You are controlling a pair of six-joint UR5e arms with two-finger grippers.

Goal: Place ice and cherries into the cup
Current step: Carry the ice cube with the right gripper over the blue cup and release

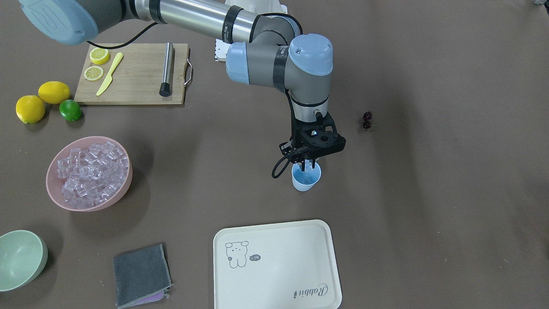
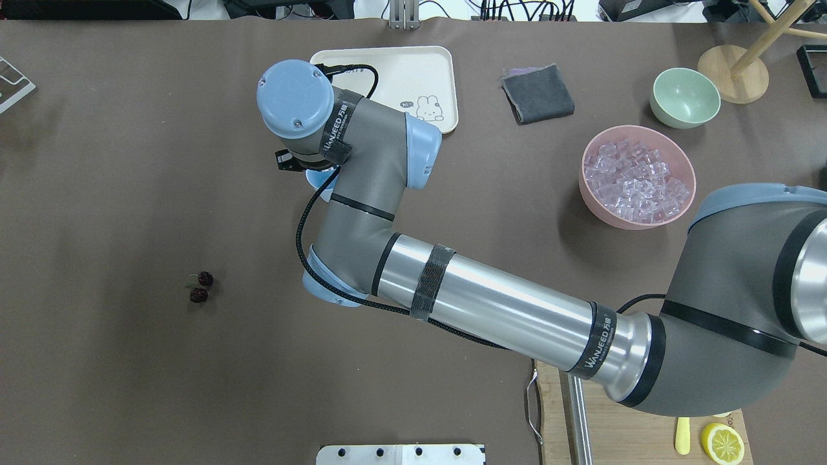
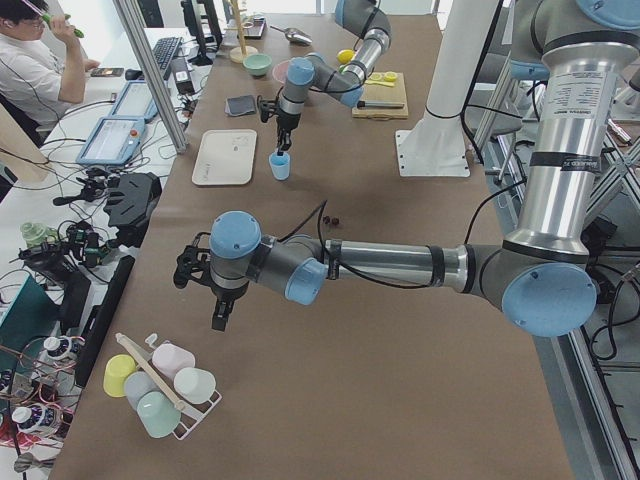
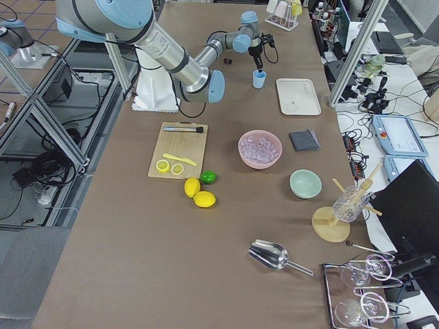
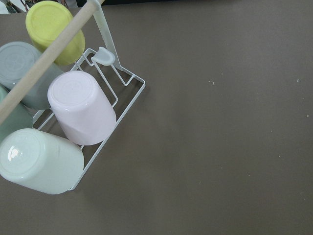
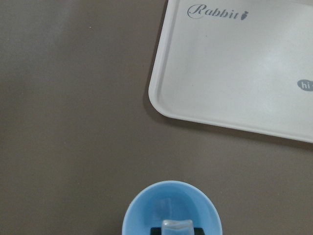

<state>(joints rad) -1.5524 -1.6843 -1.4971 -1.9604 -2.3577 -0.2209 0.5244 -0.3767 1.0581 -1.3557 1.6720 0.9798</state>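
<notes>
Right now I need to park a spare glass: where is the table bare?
Bare: the stretch between the pink bowl and the cup, and the table beyond the cherries, toward the robot's left. Crowded: around the cutting board, lemons and lime, and over the cup, where the right gripper holds an ice cube.
</notes>
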